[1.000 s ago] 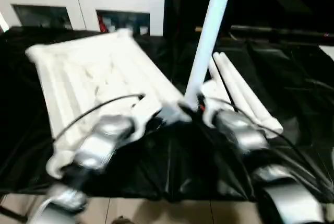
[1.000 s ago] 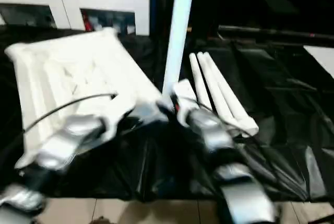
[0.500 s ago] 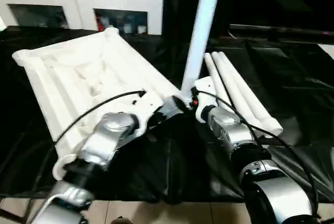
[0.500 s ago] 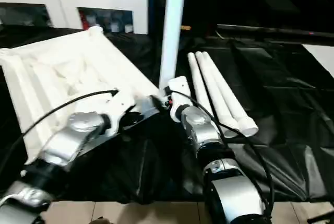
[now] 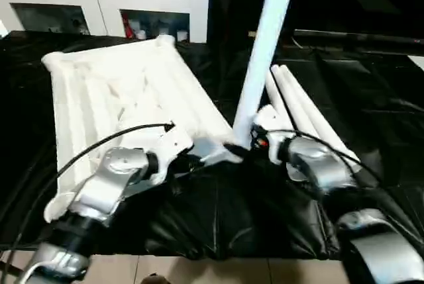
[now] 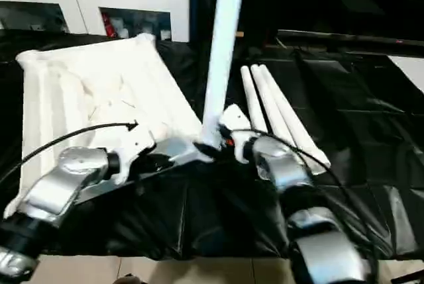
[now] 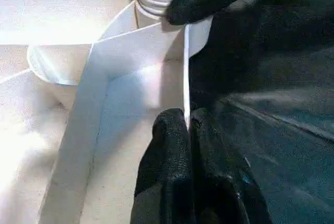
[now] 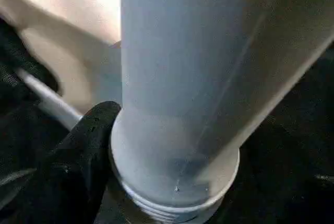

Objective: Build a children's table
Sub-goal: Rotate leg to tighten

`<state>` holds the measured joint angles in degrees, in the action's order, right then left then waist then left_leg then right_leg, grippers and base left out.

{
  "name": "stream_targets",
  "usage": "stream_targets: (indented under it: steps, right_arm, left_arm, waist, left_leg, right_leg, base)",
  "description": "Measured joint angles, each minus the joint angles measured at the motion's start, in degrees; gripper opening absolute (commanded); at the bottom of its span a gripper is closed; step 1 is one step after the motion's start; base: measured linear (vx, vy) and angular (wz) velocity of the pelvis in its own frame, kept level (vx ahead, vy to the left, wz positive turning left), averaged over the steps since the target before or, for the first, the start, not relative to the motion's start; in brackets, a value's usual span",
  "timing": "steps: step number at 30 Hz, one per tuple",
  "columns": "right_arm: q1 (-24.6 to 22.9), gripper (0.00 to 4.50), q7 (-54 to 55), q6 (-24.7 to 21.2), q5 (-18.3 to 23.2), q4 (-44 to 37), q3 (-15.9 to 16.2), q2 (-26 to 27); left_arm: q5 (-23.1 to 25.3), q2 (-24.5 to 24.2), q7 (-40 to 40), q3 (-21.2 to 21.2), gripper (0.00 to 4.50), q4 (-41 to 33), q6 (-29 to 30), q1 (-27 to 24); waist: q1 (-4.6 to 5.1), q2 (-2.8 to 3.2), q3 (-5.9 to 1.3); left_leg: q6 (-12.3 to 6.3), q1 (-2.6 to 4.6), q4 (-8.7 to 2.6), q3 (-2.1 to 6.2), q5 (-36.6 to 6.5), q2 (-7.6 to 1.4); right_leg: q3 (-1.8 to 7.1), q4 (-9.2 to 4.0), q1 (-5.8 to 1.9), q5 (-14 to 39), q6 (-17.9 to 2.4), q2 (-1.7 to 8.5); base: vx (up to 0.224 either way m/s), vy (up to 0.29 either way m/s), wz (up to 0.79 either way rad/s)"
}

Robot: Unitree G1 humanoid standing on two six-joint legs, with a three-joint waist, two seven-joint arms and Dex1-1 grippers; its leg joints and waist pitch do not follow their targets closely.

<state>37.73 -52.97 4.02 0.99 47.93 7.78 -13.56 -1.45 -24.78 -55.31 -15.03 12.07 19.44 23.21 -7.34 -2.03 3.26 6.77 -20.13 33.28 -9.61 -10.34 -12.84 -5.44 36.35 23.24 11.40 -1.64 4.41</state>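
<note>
1. Black sheeting covers the tabletop [image 5: 371, 98] that carries everything, spreading beneath and beyond both tools.
2. The white ribbed panel [image 5: 119, 92], the children's table's own top, lies underside-up. It stretches away from the left tool [image 7: 187, 119], which is closed, pinching the panel's thin rim wall at the near corner.
3. One upright leg [image 5: 262, 52], a pale tube, stands slightly tilted at that corner, just ahead of the left tool. Its ridged lower end sits right against the right tool [image 5: 255, 132]. Whether that tool is clamped on the leg or open around it cannot be told.
4. Three spare legs [image 5: 305, 112] lie side by side just beyond the right tool.
5. Likely risks:
   - The leg looks only partly seated, so if the right tool shifts it may topple onto the spare legs.
   - Pushing or twisting it while it leans could jam the ridges crooked.
   - The thin rim could slide out of the left tool's pinch, letting the panel skid on the slick sheeting.
</note>
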Motion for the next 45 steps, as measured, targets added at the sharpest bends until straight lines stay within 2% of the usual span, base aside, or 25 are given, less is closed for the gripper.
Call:
stream_targets:
  steps: [2,6,9,16,22,25,28,33,34,37,40,43,45]
  right_arm:
    - [0.00,3.86,-1.57,-0.10,0.27,-0.55,0.66,-0.68]
    - [0.00,3.43,-3.25,-0.10,0.61,-0.61,1.06,-0.75]
    - [-0.31,3.32,-4.82,-0.23,0.72,-1.30,1.08,-0.76]
    - [-1.58,2.76,-7.25,-1.16,1.77,-2.79,1.33,-1.05]
    - [-1.76,2.71,-6.16,-1.30,1.82,-2.73,1.17,-0.65]
    - [-1.67,2.70,1.23,-1.37,1.61,-0.38,-0.75,1.68]
    - [0.37,2.70,14.15,-1.58,1.31,4.01,-4.05,5.58]
    - [3.75,2.70,29.79,-2.86,1.25,8.87,-7.64,9.64]
    - [4.55,3.26,32.67,-2.99,1.45,9.85,-8.52,10.47]
    - [5.10,3.46,34.23,-3.14,2.93,10.63,-9.77,11.76]
    - [5.10,3.76,34.28,-2.13,3.33,11.22,-10.27,13.24]
    - [5.10,3.76,35.18,-1.35,2.86,11.26,-10.07,13.39]
    - [5.05,3.81,36.42,-1.05,2.19,11.26,-9.83,12.96]
  left_arm:
    - [-0.23,-0.44,-0.90,0.00,0.00,-0.47,-0.04,-0.17]
    - [-1.00,-1.44,-2.04,0.00,0.00,-0.65,-0.04,-0.28]
    - [-1.14,-1.91,-2.68,0.01,0.00,-1.29,-0.02,-0.57]
    - [-1.33,-2.62,-3.98,0.00,0.00,-2.07,0.09,-1.06]
    - [-1.14,-1.92,-3.14,-0.14,0.00,-2.14,0.24,-1.08]
    - [0.74,1.12,1.37,-0.20,0.00,-0.05,0.87,0.07]
    - [3.56,6.81,8.86,-0.72,0.00,3.72,3.36,3.60]
    - [4.71,13.54,18.31,-0.46,0.00,6.82,8.22,6.61]
    - [5.02,14.86,20.12,-0.40,0.00,6.85,9.17,6.88]
    - [5.62,16.11,23.08,0.20,0.00,6.95,9.94,7.00]
    - [5.97,16.68,25.75,1.54,0.00,8.00,10.12,7.54]
    - [6.20,16.70,25.78,1.50,0.00,8.16,9.24,7.53]
    - [6.22,16.91,26.24,1.50,0.44,8.57,8.56,7.53]
  waist:
    - [-0.04,-0.03,0.02]
    - [-0.04,-0.05,0.03]
    - [-0.08,-0.06,0.04]
    - [-0.72,-0.08,0.04]
    - [-0.70,-0.09,0.04]
    - [-0.61,-0.11,0.02]
    - [-0.58,-0.06,0.01]
    - [-0.70,0.01,-0.03]
    - [-0.69,0.01,-0.03]
    - [-0.54,0.03,-0.04]
    - [0.57,0.03,-0.04]
    - [0.63,0.03,-0.04]
    - [0.64,0.03,-0.03]
  left_leg:
    - [-0.13,0.03,0.01,0.00,0.08,0.00]
    - [-0.14,0.03,0.01,0.00,0.08,0.00]
    - [-0.15,0.02,0.01,0.00,0.08,0.00]
    - [-0.17,0.03,0.02,0.00,0.08,-0.01]
    - [-0.18,0.02,0.02,0.00,0.08,-0.01]
    - [-0.18,0.04,0.05,-0.02,0.09,0.00]
    - [-0.16,0.09,0.07,-0.04,0.10,0.01]
    - [-0.15,0.06,0.05,-0.04,0.11,0.01]
    - [-0.15,0.05,0.05,-0.04,0.11,0.02]
    - [-0.20,-0.05,-0.01,-0.06,0.07,0.03]
    - [-0.22,-0.13,-0.05,-0.09,0.06,0.03]
    - [-0.23,-0.16,-0.07,-0.08,0.07,0.02]
    - [-0.23,-0.16,-0.05,-0.08,0.07,0.03]
  right_leg:
    - [-0.01,-0.02,0.00,0.00,-0.01,0.00]
    - [-0.01,-0.02,0.00,-0.01,-0.01,0.00]
    - [-0.02,-0.03,0.00,-0.01,-0.01,0.00]
    - [-0.02,-0.05,0.00,-0.02,-0.02,0.00]
    - [-0.02,-0.05,0.00,-0.02,-0.02,0.00]
    - [0.00,-0.03,-0.04,-0.04,-0.05,0.00]
    - [0.02,-0.04,-0.04,-0.19,-0.07,0.01]
    - [0.02,-0.04,-0.05,-0.19,-0.06,0.01]
    - [0.02,-0.08,-0.05,-0.19,-0.05,0.01]
    - [0.02,-0.16,-0.05,-0.15,0.01,0.01]
    - [0.02,-0.18,-0.02,-0.14,0.01,0.00]
    - [0.02,-0.19,0.00,-0.13,0.01,0.01]
    - [0.02,-0.20,0.00,-0.14,0.01,0.01]
  base:
    - [0.000,0.000,0.00]
    - [0.000,0.000,0.00]
    - [0.000,0.000,0.00]
    - [0.000,0.000,0.00]
    - [0.000,0.000,0.00]
    - [0.000,0.000,0.00]
    - [0.000,0.000,0.00]
    - [0.000,0.000,0.00]
    - [0.000,0.000,0.00]
    - [0.000,0.000,0.00]
    - [0.000,0.000,0.00]
    - [0.000,0.000,0.00]
    - [0.000,0.000,0.00]
